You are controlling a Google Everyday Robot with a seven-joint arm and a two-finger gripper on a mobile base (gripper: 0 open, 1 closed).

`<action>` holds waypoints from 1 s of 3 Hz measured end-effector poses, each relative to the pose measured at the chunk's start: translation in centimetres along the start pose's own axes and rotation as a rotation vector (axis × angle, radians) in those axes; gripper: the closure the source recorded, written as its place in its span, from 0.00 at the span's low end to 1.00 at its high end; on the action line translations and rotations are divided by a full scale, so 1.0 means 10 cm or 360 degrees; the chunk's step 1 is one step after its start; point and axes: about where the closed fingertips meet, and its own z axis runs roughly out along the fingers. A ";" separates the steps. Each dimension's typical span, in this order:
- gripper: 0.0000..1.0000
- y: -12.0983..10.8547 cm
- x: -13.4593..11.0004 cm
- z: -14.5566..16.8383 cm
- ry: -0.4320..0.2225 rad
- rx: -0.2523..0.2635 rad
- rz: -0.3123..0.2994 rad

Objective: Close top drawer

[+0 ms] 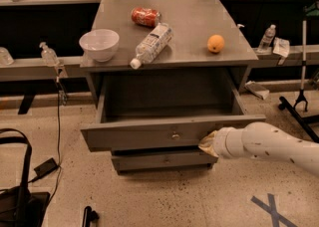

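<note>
The top drawer (149,135) of the grey cabinet is pulled far out and looks empty inside. Its flat front has a small round knob (175,135) at the centre. My gripper (208,143) comes in from the right on a white arm (269,146) and sits against the right part of the drawer front, right of the knob. A lower grey drawer (162,160) shows under it, slightly out.
On the cabinet top (199,22) lie a white bowl (99,44), a clear plastic bottle (151,44) on its side, a red can (145,17) and an orange (215,43). A black bag (20,196) is on the floor at left. Shelves run behind.
</note>
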 end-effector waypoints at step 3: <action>1.00 -0.63 -0.11 0.40 -0.0221 0.0281 -0.0107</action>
